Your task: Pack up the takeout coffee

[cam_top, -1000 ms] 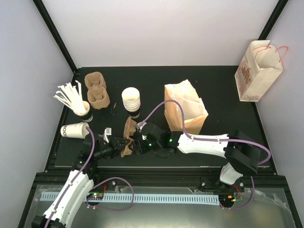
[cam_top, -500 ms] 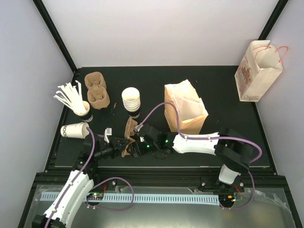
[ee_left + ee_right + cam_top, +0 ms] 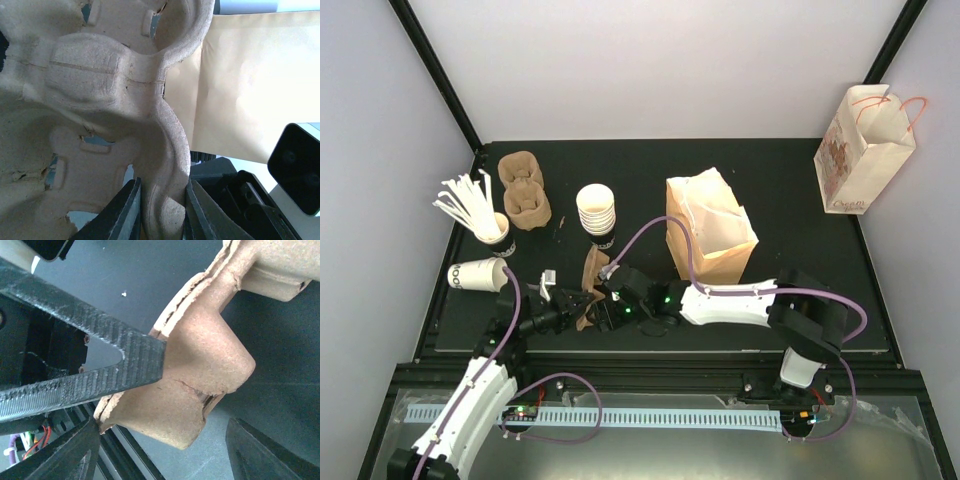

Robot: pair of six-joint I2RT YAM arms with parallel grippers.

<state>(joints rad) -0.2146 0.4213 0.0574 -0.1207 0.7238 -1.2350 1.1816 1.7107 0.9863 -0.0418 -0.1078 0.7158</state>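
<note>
The black worktop (image 3: 790,200) bears a cup stack (image 3: 596,210), a tipped cup (image 3: 478,275), a stirrer cup (image 3: 498,232), carriers (image 3: 524,190) and a brown bag (image 3: 710,228).

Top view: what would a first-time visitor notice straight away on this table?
At the front of the table, the left pincer clamps the rim of a brown cup tray while the right pincer gapes around it. Behind stands an open paper bag, with a stack of white cups to its left.
</note>
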